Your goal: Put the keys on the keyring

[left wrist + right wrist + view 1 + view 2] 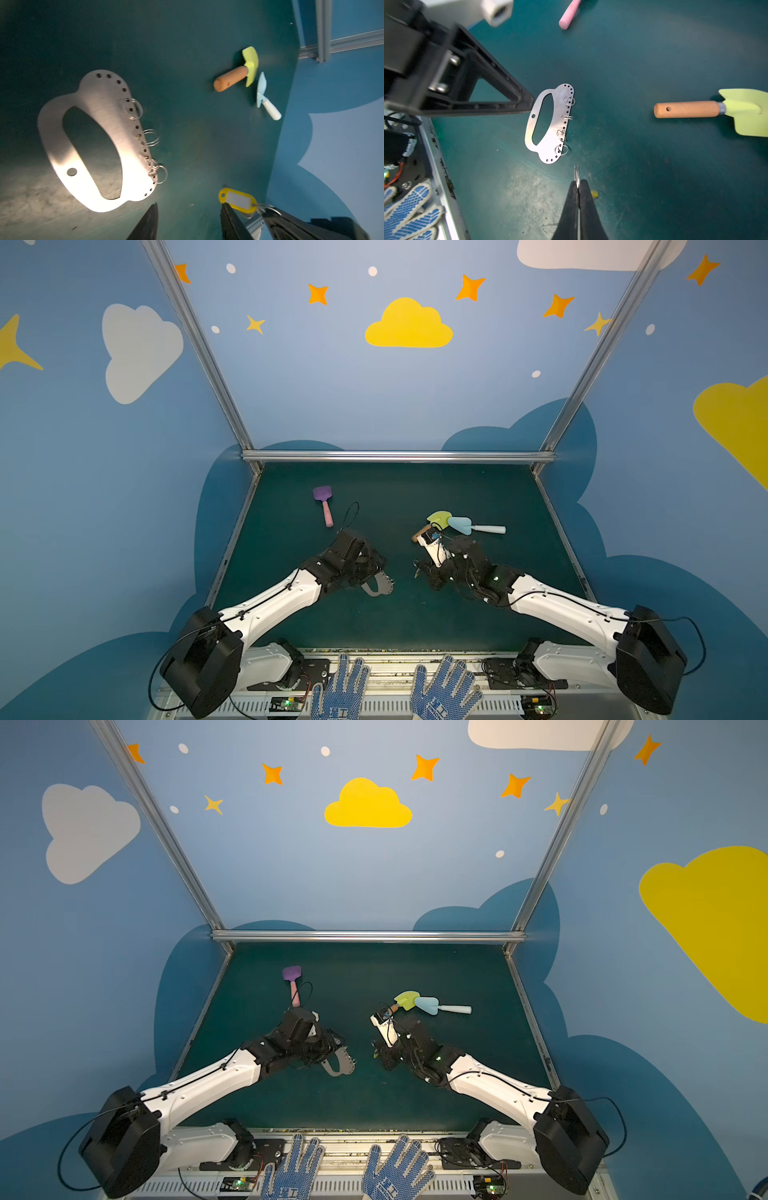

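Keys (577, 175) hang in the right gripper (577, 185), whose jaws are pressed tight on the bunch's small metal ring. The yellow tag (238, 200) dangles beside the black fingers, above the green worktop (395, 622). In both top views this gripper sits just right of centre, low over the worktop.

The keyring (559, 124) is a flat grey plate with an oblong cut-out, a row of edge holes and several little rings. It lies on the worktop just left of centre in a top view (380, 589), apart from the keys with bare green between. The left gripper (189, 207) stands beside the plate, jaws parted with nothing between them. One fingertip (521, 106) is right at the plate's rim; whether it touches cannot be told.

Above the right gripper in the frame lie a yellow-green shovel (438, 517) and, just beside it, a light-blue trowel (461, 524). A purple spatula (322, 493) lies at the worktop's upper left. Two blue-dotted gloves (345, 689) rest at the bottom edge.
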Tool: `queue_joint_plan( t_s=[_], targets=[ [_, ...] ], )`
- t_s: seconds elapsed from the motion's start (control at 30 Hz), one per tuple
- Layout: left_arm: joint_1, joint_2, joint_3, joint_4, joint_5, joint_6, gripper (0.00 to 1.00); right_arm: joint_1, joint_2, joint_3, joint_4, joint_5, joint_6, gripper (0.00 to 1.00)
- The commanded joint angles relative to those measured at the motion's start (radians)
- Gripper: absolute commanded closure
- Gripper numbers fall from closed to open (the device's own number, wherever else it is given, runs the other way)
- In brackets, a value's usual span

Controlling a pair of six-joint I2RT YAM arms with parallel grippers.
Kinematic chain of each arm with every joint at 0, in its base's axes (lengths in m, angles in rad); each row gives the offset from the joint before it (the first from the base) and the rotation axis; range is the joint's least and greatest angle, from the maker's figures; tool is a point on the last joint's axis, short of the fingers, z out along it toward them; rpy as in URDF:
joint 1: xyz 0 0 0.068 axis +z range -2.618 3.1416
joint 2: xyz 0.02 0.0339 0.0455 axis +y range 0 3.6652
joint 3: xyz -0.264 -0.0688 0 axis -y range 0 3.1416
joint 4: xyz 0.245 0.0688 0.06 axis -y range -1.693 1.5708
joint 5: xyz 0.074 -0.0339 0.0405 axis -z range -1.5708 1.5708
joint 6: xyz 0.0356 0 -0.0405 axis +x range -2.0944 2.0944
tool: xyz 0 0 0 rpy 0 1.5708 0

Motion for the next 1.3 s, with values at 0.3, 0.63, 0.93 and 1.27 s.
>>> queue_joint_plan(
  t_s=[0.3, 0.63, 0.93, 1.27],
  targets=[
    [0.003, 0.037, -0.018, -0.050, -0.075, -0.050, 0.45, 0.045, 0.061, 0.011, 0.025, 0.105, -0.054, 1.00],
    [0.004, 0.040, -0.025, -0.027, -0.078, -0.066, 0.42, 0.087, 0.113, 0.049, 0.015, 0.216, -0.073, 1.00],
    [0.015, 0.017, -0.026, -0.019, -0.074, -0.070, 0.42, 0.059, 0.087, 0.045, 0.045, 0.023, -0.017, 1.00],
    [0.079, -0.062, -0.083, 0.180, 0.074, -0.059, 0.46, -0.265, 0.062, -0.004, 0.256, -0.752, 0.274, 1.00]
  ],
)
